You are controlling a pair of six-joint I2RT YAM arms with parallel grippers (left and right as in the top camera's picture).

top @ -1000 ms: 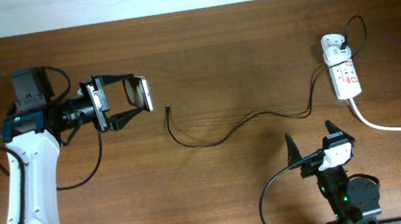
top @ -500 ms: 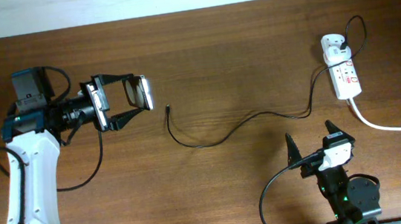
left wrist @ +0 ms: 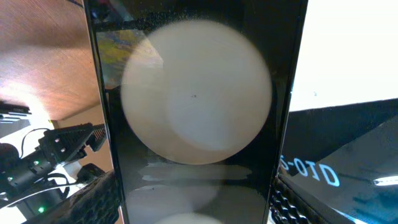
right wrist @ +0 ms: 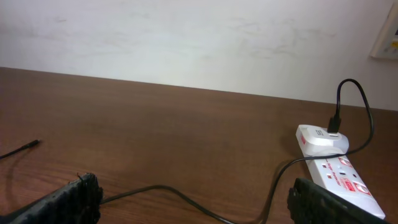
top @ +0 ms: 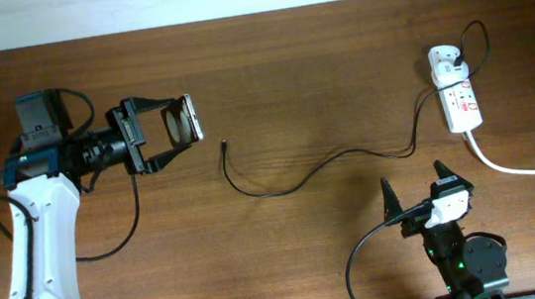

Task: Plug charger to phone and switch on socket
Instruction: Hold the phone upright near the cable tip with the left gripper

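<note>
My left gripper (top: pixel 174 132) is shut on the phone (top: pixel 185 120), a black slab with white round discs, and holds it above the table at the left. The phone (left wrist: pixel 196 112) fills the left wrist view between the jaws. The charger, a thin black cable (top: pixel 333 157), lies across the table's middle; its plug tip (top: pixel 223 145) lies just right of the phone, apart from it. The cable (right wrist: pixel 186 196) also shows in the right wrist view. Its other end meets the white adapter (top: pixel 444 57) on the socket (top: pixel 461 101). My right gripper (top: pixel 413 191) is open and empty near the front edge.
The socket's thick white cord (top: pixel 528 168) runs off to the right edge. The socket (right wrist: pixel 345 180) and adapter (right wrist: pixel 322 138) show at the right of the right wrist view. A pale wall lies behind the table's far edge.
The left gripper has turned the phone slightly, so its disc face shows more toward the overhead camera. The cable and the right arm have not moved.
</note>
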